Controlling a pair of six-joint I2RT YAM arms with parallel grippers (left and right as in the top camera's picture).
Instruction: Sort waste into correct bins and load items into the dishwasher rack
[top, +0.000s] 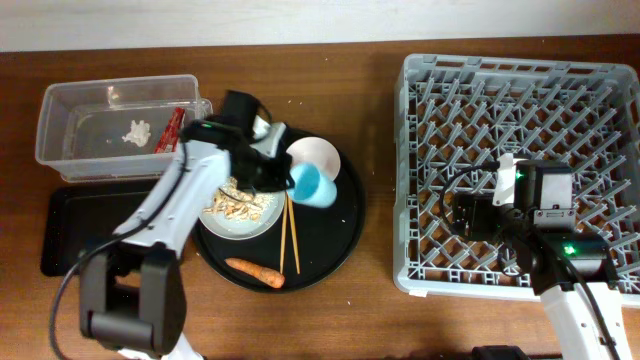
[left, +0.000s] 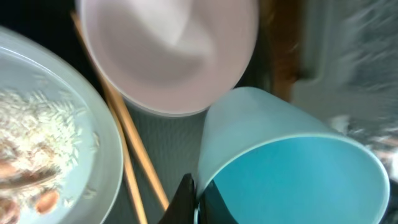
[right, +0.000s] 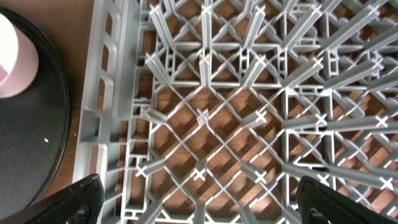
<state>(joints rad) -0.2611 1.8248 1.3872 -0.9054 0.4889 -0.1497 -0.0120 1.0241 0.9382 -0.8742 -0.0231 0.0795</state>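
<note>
My left gripper (left: 198, 200) is shut on the rim of the light-blue cup (top: 314, 186) (left: 292, 162), held over the round black tray (top: 335, 245). The white bowl (top: 318, 157) (left: 168, 50) lies just behind the cup. The grey plate (top: 238, 210) (left: 43, 143) carries beige food scraps (top: 235, 205). The chopsticks (top: 287, 235) (left: 134, 162) lie beside the plate, and the carrot (top: 255, 271) lies at the tray's front. The clear tub (top: 70, 105) holds the white tissue (top: 136, 132) and red wrapper (top: 170, 130). My right gripper (right: 196, 199) is open over the dishwasher rack (top: 520, 80) (right: 249, 93).
The flat black tray (top: 75, 235) lies in front of the clear tub at the left. The left arm reaches across the tub's right end and the plate. The right arm hangs over the rack's front middle.
</note>
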